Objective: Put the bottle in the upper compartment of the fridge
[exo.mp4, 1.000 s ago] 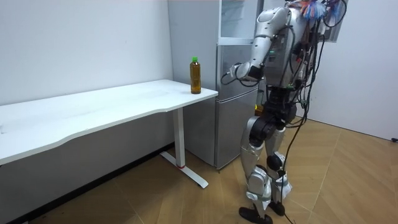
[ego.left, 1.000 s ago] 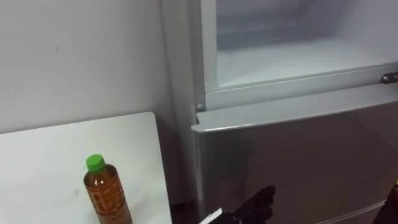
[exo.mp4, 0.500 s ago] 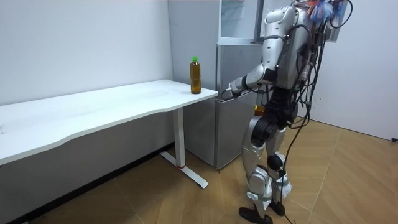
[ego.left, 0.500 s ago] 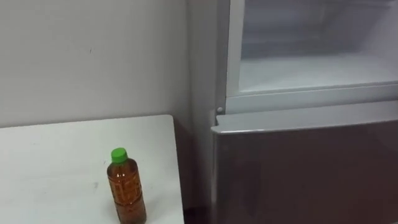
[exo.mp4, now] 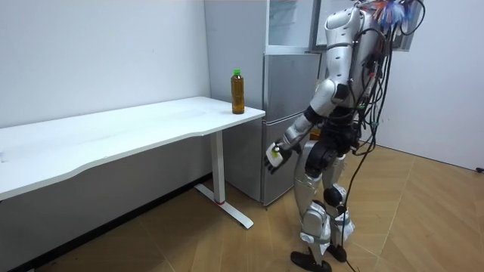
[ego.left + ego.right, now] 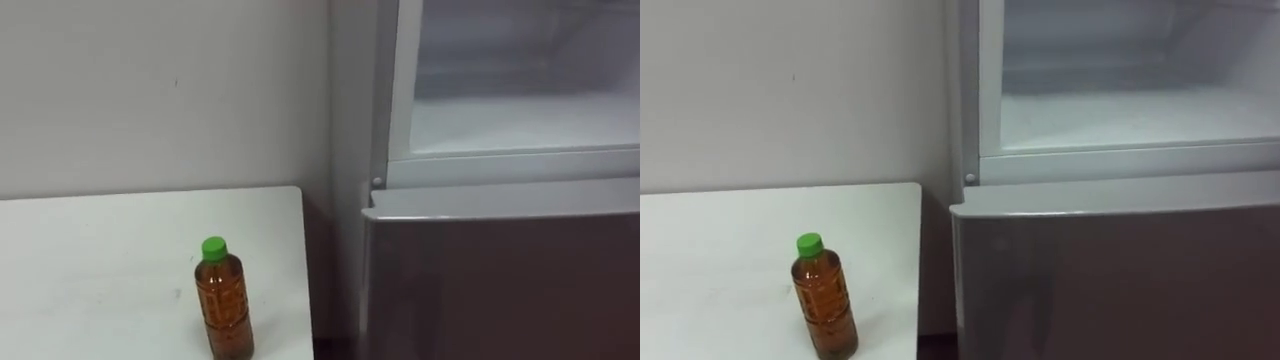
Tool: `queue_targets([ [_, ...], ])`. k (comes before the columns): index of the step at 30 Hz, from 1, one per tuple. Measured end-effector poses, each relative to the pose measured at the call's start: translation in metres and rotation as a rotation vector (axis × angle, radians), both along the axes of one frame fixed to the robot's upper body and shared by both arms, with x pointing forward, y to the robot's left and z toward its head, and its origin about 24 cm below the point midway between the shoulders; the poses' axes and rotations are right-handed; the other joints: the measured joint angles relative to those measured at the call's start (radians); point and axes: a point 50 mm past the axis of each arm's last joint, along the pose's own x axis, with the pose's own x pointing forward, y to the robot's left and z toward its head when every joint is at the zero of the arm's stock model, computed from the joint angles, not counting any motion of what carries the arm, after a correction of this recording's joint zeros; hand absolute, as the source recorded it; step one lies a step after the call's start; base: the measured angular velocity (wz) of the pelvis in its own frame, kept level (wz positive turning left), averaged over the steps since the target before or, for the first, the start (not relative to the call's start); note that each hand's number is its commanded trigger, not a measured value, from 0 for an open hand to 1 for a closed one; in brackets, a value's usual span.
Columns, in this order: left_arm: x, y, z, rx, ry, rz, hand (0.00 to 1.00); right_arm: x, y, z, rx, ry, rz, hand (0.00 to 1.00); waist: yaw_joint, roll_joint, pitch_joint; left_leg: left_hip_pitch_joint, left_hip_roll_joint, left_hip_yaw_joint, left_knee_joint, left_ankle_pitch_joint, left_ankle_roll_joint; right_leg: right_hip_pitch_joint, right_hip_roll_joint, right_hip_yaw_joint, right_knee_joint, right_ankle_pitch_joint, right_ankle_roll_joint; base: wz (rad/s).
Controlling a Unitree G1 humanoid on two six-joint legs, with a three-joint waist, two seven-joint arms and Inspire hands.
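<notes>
Brown plastic bottle with green cap [image 6: 224, 298] upright, lower left, at white counter [image 6: 100, 260] edge beside grey fridge [image 6: 500, 280] | upper compartment [image 6: 520, 120] open to receive it | my left hand [image 5: 274, 155] hangs low, grip: cannot tell

Green-capped amber bottle [image 6: 224, 301] stands upright near the open upper fridge [image 6: 520, 95].

amber bottle [image 6: 226, 312], green cap [image 6: 213, 247], white table [image 6: 90, 265]
</notes>
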Motion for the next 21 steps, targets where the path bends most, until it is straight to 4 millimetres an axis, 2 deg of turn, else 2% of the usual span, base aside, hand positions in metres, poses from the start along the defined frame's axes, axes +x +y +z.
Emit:
queue_targets([
  [4,-0.019,0.011,-0.012,0.045,0.074,0.129,0.0,-0.011,0.004,-0.003,0.008,0.022,-0.01,0.0,0.033,-0.003,-0.0038,0.0,-0.001,-0.004,-0.003,0.0,0.0,0.002,0.0,0.001,0.001,0.0,0.001,0.01],
  [8,-0.036,0.022,-0.017,0.081,0.132,0.265,0.0,-0.019,0.002,-0.004,-0.001,0.035,-0.043,0.0,0.039,0.003,-0.0055,0.008,-0.004,-0.011,-0.011,0.0,0.0,0.011,0.001,0.001,-0.001,-0.001,0.001,0.03],
  [9,-0.038,0.022,-0.018,0.086,0.134,0.275,0.0,-0.02,0.001,-0.004,-0.002,0.038,-0.05,0.0,0.042,-0.003,-0.0043,0.012,-0.004,-0.011,-0.013,0.0,0.0,0.013,0.001,0.001,-0.001,-0.001,0.001,0.0],
  [10,-0.04,0.023,-0.018,0.092,0.14,0.292,0.0,-0.023,0.001,-0.004,-0.002,0.042,-0.065,0.0,0.045,0.002,-0.0028,0.016,-0.005,-0.011,-0.015,0.0,0.0,0.016,0.001,0.002,-0.002,-0.002,0.002,0.0],
  [11,-0.043,0.022,-0.019,0.095,0.147,0.31,0.0,-0.024,0.001,-0.004,-0.001,0.045,-0.066,0.0,0.045,0.001,-0.0064,0.018,-0.006,-0.011,-0.016,0.0,0.0,0.016,0.001,0.002,-0.002,-0.003,0.003,0.0],
  [17,-0.048,0.025,-0.02,0.122,0.166,0.34,0.0,-0.03,0.007,-0.006,0.006,0.061,-0.075,0.0,0.043,-0.001,-0.007,0.019,-0.007,-0.011,-0.016,0.001,0.0,0.017,0.0,0.004,-0.002,-0.003,0.003,0.0],
  [21,-0.049,0.024,-0.021,0.149,0.169,0.362,0.0,-0.035,0.006,-0.007,0.007,0.072,-0.086,0.0,0.043,0.0,-0.0061,0.018,-0.009,-0.011,-0.017,0.0,0.0,0.016,0.003,0.028,-0.003,-0.006,0.006,-0.04],
])
